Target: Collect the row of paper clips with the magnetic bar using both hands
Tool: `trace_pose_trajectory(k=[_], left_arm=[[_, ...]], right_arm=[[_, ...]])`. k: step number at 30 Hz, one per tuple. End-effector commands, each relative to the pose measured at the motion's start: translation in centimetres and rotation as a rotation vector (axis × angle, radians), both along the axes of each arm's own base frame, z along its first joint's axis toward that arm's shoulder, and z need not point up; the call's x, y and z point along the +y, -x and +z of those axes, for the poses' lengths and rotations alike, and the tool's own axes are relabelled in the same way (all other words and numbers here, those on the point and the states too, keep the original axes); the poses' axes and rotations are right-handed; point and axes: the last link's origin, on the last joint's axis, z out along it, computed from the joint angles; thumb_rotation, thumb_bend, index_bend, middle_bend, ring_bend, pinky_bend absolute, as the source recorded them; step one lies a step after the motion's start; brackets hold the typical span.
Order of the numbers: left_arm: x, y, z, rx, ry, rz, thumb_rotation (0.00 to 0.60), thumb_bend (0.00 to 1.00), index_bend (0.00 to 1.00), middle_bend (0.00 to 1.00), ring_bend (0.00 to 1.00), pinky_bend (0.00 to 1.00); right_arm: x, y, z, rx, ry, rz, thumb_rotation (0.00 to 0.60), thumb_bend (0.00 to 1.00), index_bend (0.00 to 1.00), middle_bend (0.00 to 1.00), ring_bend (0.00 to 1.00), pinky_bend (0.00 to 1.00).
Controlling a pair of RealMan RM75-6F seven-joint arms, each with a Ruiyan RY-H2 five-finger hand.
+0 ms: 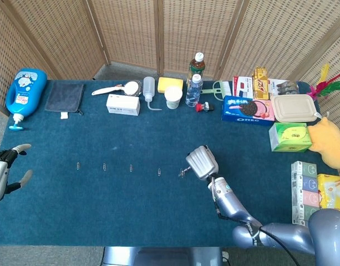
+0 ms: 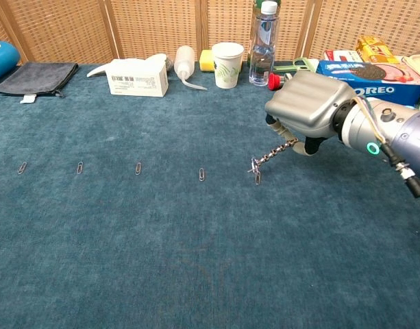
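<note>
Right hand (image 2: 307, 107) pinching the magnetic bar (image 2: 271, 154), tip down at the rightmost paper clip (image 2: 257, 178) near the middle of the table (image 1: 131, 210). Four more paper clips (image 2: 79, 167) in a row toward the left edge. Left hand (image 1: 2, 172) at the left edge, fingers spread, holding nothing.

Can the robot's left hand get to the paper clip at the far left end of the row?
Probably yes. The left hand hangs open at the table's left edge, and only bare blue cloth lies between it and the leftmost paper clip.
</note>
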Motion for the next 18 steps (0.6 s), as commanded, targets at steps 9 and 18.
trace_pose_trajectory(k=[9, 18], left_arm=[[0.0, 0.1, 0.0, 0.004, 0.002, 0.004, 0.6, 0.51, 0.24, 0.38, 0.39, 0.48], [0.0, 0.2, 0.0, 0.002, 0.003, 0.006, 0.6, 0.51, 0.24, 0.38, 0.39, 0.48]], right_arm=[[-0.2, 1.0, -1.2, 0.05, -0.01, -0.011, 0.6, 0.4, 0.66, 0.77, 0.87, 0.77], [-0.4, 0.9, -1.1, 0.044, -0.014, -0.019, 0.6, 0.4, 0.66, 0.77, 0.86, 0.77]])
